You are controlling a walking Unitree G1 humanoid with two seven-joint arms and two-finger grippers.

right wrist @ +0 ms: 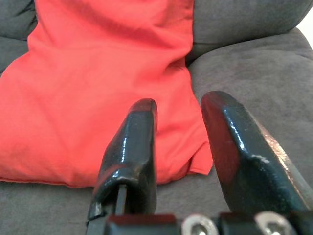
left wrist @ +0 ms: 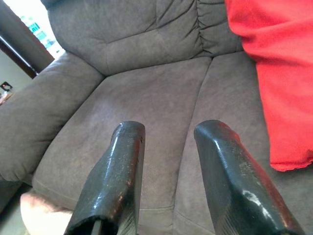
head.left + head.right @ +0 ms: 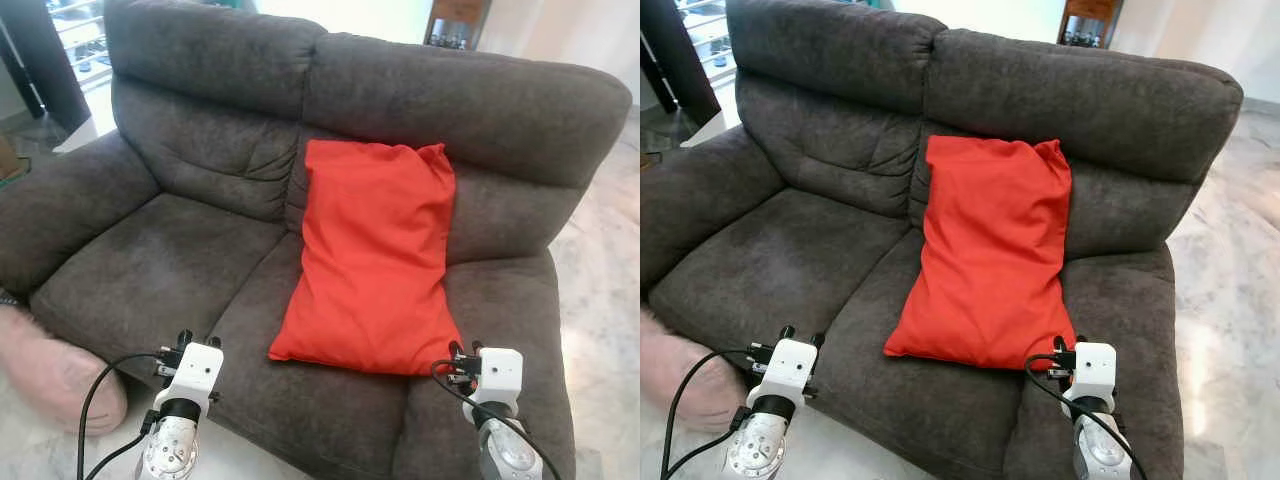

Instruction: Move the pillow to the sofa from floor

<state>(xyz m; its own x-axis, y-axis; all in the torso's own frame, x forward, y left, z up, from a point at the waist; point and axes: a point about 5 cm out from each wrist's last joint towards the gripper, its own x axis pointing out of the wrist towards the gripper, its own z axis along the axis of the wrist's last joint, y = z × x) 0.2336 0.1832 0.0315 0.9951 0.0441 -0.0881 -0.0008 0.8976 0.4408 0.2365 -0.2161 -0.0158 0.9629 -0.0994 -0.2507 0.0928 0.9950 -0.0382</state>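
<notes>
Nearest: left gripper [image 2: 168,181] and right gripper [image 1: 183,156], both parted and empty, low before the sofa's [image 3: 180,260] front edge. Just beyond the right gripper, closer to it than to the left: red pillow [image 3: 375,255], already on the seat, long axis running front to back, top leaning against the backrest. Pink cushion [image 3: 55,375] on the floor at left.

a plain bright red fabric pillow [image 3: 375,262] lies on the dark grey-brown plush two-seat sofa [image 3: 200,250]. beside the sofa's left arm sits a pale pink soft cushion [image 3: 55,372] on the mottled white and grey marble floor [image 3: 600,290].
</notes>
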